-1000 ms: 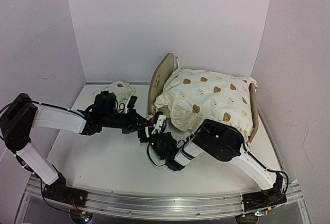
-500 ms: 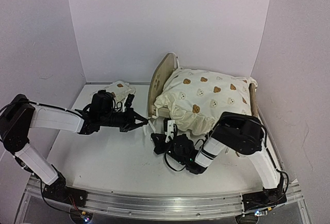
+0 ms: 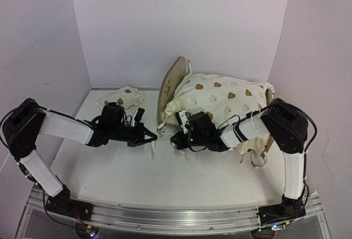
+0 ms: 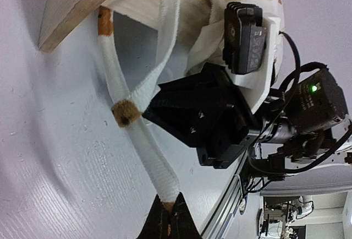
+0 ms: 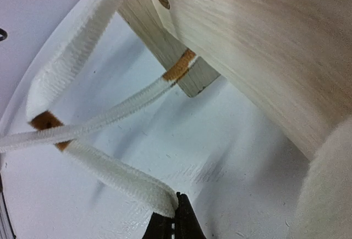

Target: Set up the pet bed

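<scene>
While a bear-print cushion (image 3: 225, 104) fills the wooden pet bed (image 3: 171, 82) at one o'clock, the left jaws and the right jaws each clamp tight on a white tie (image 4: 147, 151).

Open room is found on the table (image 3: 137, 184) all along its near edge. The middle is barred by the left gripper (image 3: 153, 136) and right gripper (image 3: 174, 140), each closed on the ties (image 4: 148, 151), which are stretched from them to the bed (image 3: 171, 82). The back left corner is taken by a pillow (image 3: 122, 97). The right side is filled by the bed and its cushion (image 3: 220, 104).
</scene>
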`<state>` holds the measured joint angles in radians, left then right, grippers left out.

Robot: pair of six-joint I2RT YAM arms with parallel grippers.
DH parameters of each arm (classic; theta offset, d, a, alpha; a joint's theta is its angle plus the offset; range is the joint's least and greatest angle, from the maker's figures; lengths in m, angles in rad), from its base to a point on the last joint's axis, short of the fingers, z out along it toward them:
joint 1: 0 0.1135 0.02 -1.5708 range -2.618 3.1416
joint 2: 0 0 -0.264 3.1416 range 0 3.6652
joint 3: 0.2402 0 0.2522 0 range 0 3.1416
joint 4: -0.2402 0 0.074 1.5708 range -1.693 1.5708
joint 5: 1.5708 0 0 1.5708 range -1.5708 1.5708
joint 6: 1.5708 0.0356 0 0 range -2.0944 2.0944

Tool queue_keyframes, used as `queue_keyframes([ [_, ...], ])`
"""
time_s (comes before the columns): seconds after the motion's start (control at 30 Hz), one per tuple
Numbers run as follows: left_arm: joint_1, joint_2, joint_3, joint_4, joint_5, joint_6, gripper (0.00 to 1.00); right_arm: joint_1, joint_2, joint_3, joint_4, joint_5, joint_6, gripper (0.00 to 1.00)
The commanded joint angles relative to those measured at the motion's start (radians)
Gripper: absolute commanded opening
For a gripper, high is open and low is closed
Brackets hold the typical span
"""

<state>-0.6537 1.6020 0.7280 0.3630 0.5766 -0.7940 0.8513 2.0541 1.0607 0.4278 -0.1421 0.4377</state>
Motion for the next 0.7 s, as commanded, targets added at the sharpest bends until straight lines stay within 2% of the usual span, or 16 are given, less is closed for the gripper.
queue_keyframes([
  [0.0,0.003,0.018,-0.021,0.004,-0.036,0.037,0.00,-0.003,-0.051,0.079,-0.174,-0.087,-0.129,0.00],
  [0.2,0.003,0.058,-0.023,0.000,-0.055,0.055,0.00,-0.009,0.026,0.175,-0.182,-0.127,-0.145,0.00],
  [0.53,0.003,0.081,-0.015,-0.008,-0.075,0.077,0.00,-0.009,0.071,0.264,-0.151,0.020,-0.101,0.00],
  [0.67,0.003,0.059,-0.017,-0.018,-0.115,0.100,0.10,-0.008,0.098,0.303,-0.171,0.062,-0.088,0.00],
])
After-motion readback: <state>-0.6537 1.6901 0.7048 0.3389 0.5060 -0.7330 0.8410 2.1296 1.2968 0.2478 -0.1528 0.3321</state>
